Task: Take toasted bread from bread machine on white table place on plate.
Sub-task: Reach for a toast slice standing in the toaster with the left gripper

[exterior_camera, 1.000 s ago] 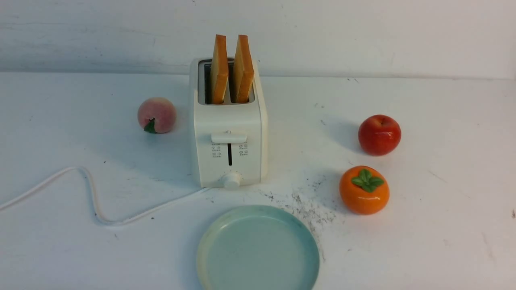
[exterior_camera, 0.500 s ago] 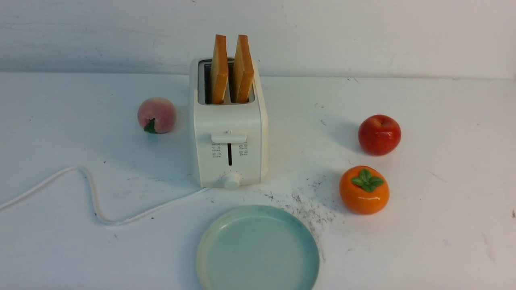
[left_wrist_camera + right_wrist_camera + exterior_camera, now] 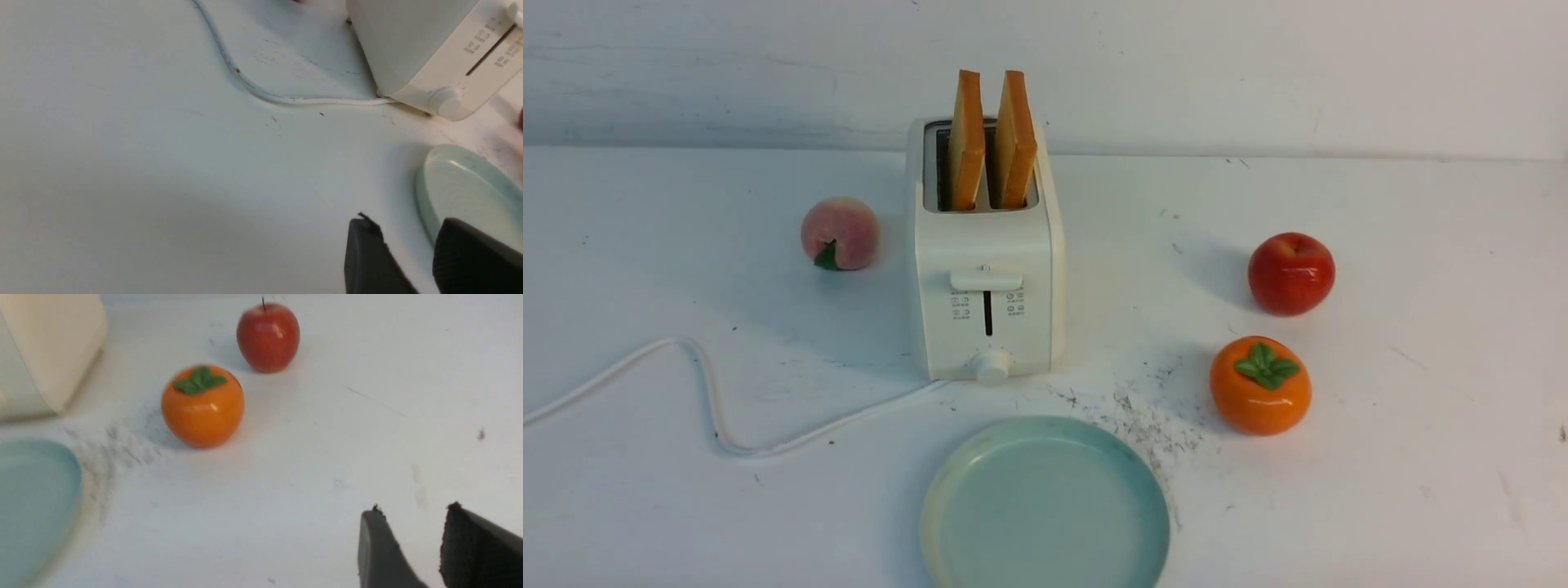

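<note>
Right now both slices of toasted bread (image 3: 968,139) stand upright, side by side, in the two slots of the bread machine (image 3: 988,269), with their upper parts sticking out above its top. The bread machine sits on the white table (image 3: 1421,327) toward the far edge, roughly midway along it, with its lever and knob facing the near edge. The plate (image 3: 1045,506) lies at the near edge, in front of the machine and apart from it.

A white cord (image 3: 711,400) snakes from the machine's base toward the table's left edge. A peach (image 3: 840,233) rests near the machine on its left side. An apple (image 3: 1291,273) and a persimmon (image 3: 1260,385) sit toward the right edge, the persimmon closer to the near edge. Dark speckled scuffs mark the table between the plate and the persimmon.

The left gripper (image 3: 406,222) is held back on the near side, clear of the things on the table, its fingers apart and holding nothing. The right gripper (image 3: 413,509) is held back on the near side too, its fingers likewise apart with nothing between them.
</note>
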Controlling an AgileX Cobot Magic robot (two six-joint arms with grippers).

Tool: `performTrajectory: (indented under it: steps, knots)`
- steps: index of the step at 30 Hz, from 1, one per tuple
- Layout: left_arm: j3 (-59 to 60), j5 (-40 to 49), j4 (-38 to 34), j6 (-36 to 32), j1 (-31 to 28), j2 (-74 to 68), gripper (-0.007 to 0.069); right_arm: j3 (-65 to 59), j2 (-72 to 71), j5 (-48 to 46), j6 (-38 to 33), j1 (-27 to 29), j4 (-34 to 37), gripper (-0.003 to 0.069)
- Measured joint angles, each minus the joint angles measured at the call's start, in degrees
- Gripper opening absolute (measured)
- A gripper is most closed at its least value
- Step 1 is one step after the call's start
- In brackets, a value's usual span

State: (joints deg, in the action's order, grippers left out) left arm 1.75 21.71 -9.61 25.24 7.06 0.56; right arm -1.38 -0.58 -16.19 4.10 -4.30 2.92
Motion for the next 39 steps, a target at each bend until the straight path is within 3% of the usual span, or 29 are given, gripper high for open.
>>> performTrajectory:
  steps: [6,9,19,24,26,30,32,35,39]
  knots:
    - [0.0,-3.3,-24.2,6.5,0.0,0.0,0.0238,0.0,0.0,6.5,18.1,0.0,20.0,0.024]
    - [0.0,-5.0,-31.3,6.7,0.0,0.0,0.0238,0.0,0.0,7.2,21.3,0.0,25.4,0.024]
    - [0.0,-10.2,-36.0,7.4,0.0,0.0,0.0238,0.0,0.0,8.4,22.6,0.0,29.9,0.0232]
    - [0.0,-18.1,-43.5,7.9,0.0,0.0,0.0238,3.9,0.0,12.3,18.7,0.0,29.0,0.0197]
    - [-1.4,-19.7,-48.1,7.8,0.0,0.0,0.0238,9.3,0.7,13.2,12.9,0.0,27.0,0.0148]
    - [-6.6,-19.1,-49.3,4.8,0.0,0.0,0.0232,16.7,5.5,9.5,5.6,0.0,25.3,0.0066]
    - [-10.1,-17.3,-49.3,0.2,0.0,-1.4,0.0205,22.3,12.3,1.9,1.7,0.0,24.7,0.0002]
    - [-12.5,-13.4,-49.3,-5.4,0.0,-6.1,0.0149,27.1,20.4,-8.8,0.7,0.0,24.5,-0.0017]
    - [-15.2,-0.2,-49.8,-9.0,0.0,-15.5,0.0042,32.9,31.9,-22.8,0.0,0.0,24.2,-0.0018]
